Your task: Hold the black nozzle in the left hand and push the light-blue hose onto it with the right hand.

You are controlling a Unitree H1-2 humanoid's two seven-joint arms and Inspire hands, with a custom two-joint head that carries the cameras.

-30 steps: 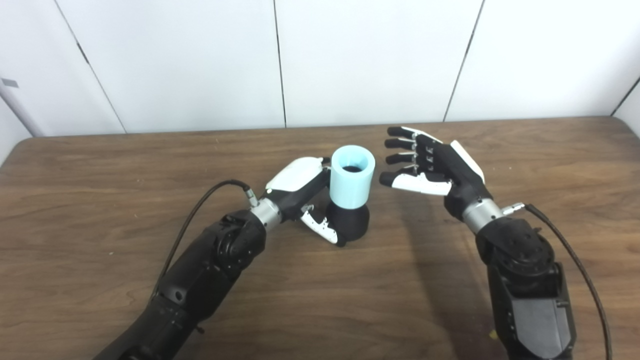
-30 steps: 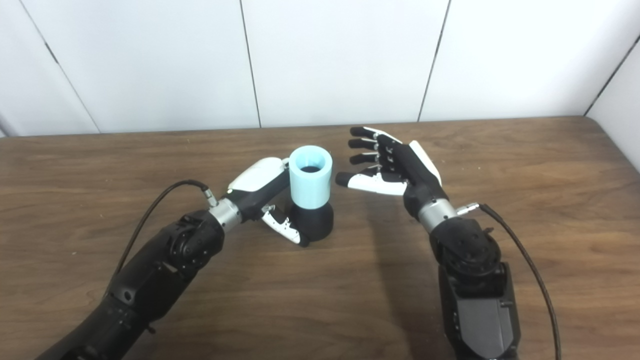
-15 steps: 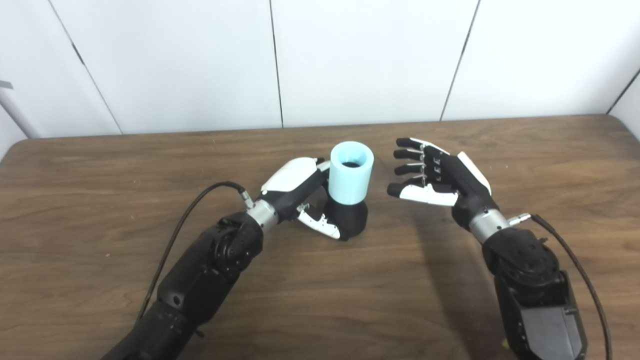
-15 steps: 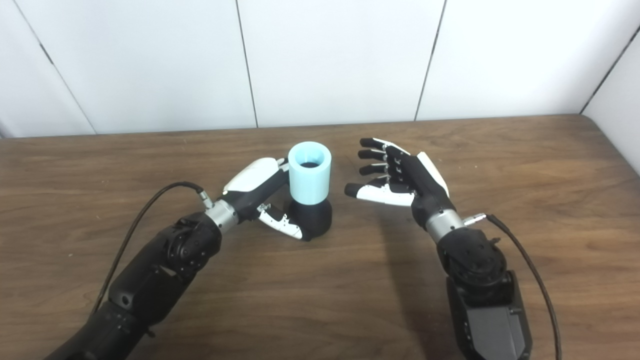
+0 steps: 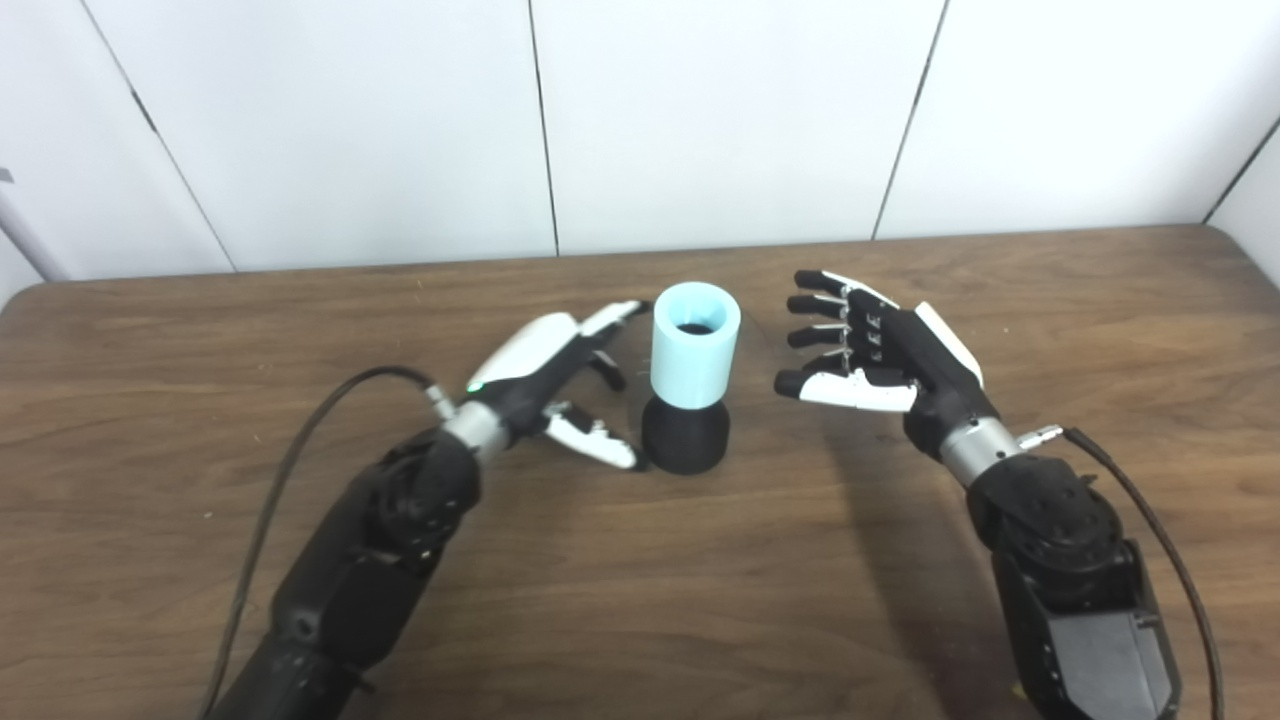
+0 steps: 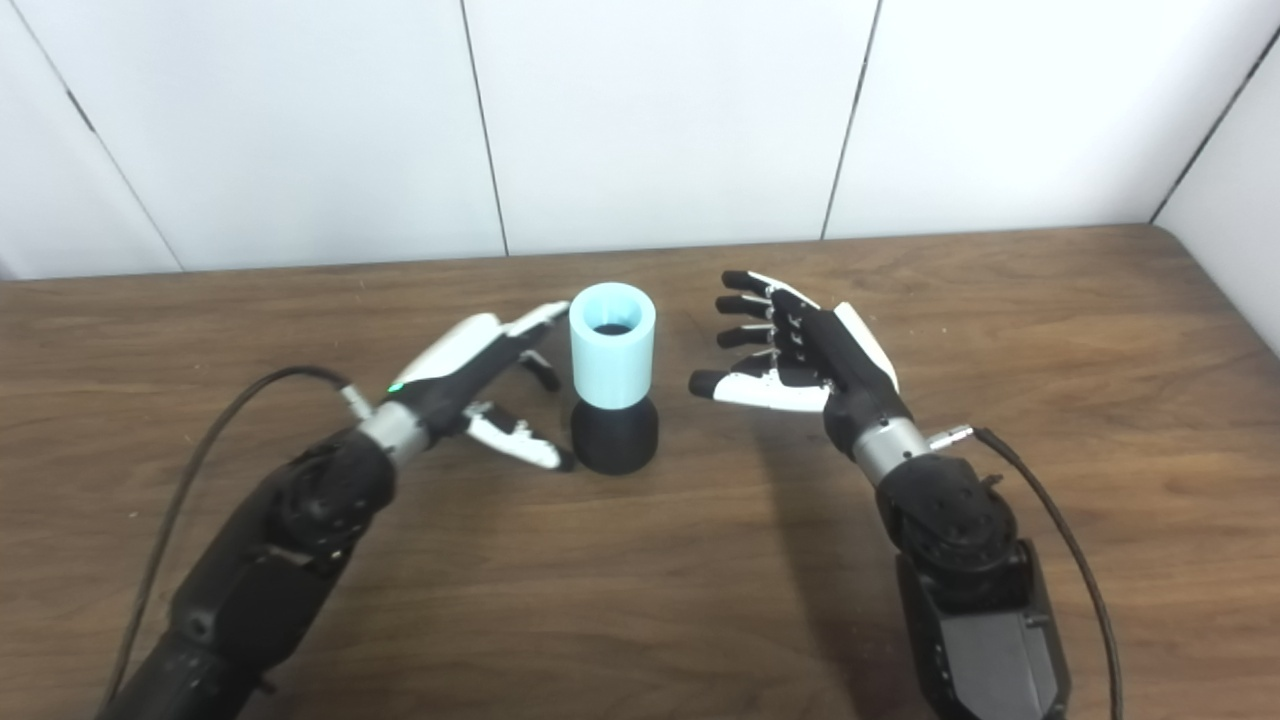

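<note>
Dark wood-grain counter [image 5: 640, 600], white panelled wall [image 5: 700, 120] behind its far edge. Light-blue hose [image 5: 695, 343], short open-topped tube, sits upright on the black nozzle [image 5: 685, 438] mid-counter, nearer the far edge. Left hand [image 5: 545, 375] just beside it, fingers spread, holding nothing. Right hand [image 5: 880, 350] near on the other side, half open, empty.

Two side-by-side head cameras look down from close above at the same wooden table [image 5: 640, 600] and white wall [image 6: 650, 110].
</note>
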